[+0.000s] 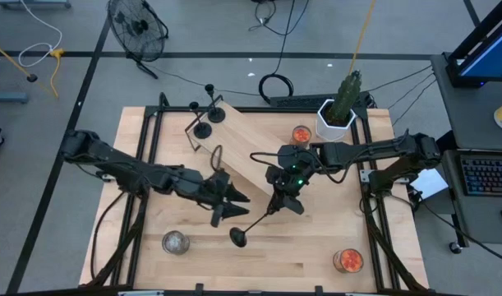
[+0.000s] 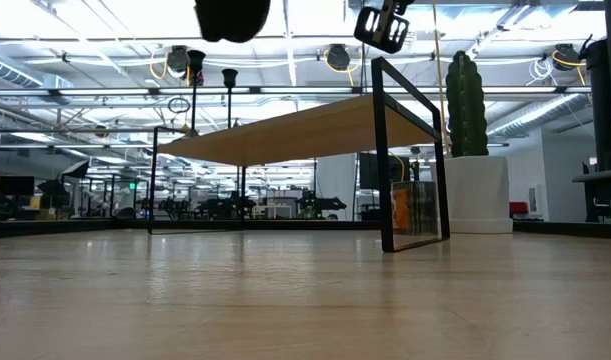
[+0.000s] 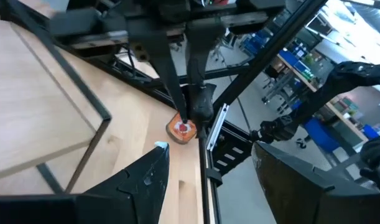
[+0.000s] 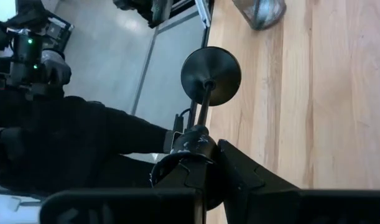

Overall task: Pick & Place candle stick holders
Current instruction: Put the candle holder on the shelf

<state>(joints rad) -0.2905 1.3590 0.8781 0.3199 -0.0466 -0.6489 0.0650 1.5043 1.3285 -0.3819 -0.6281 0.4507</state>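
Over the wooden bench (image 1: 300, 263), the right tool (image 1: 277, 201) pinches a black round-based candle stick holder (image 1: 249, 224) by its cup, tilted. The left tool (image 1: 232, 205) hangs spread beside it. Two more black holders (image 1: 204, 127) stand on the raised wooden shelf (image 1: 251, 148).

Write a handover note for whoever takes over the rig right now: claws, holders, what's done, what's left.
Right claw: shut on a holder, held tilted over the table, base toward the front edge.
Left claw: open, empty, beside it mid-table.
Two holders stand upright on the far end of the shelf.
Done: two placed, third picked.
Left: set the third on the shelf, presumably beside the others.
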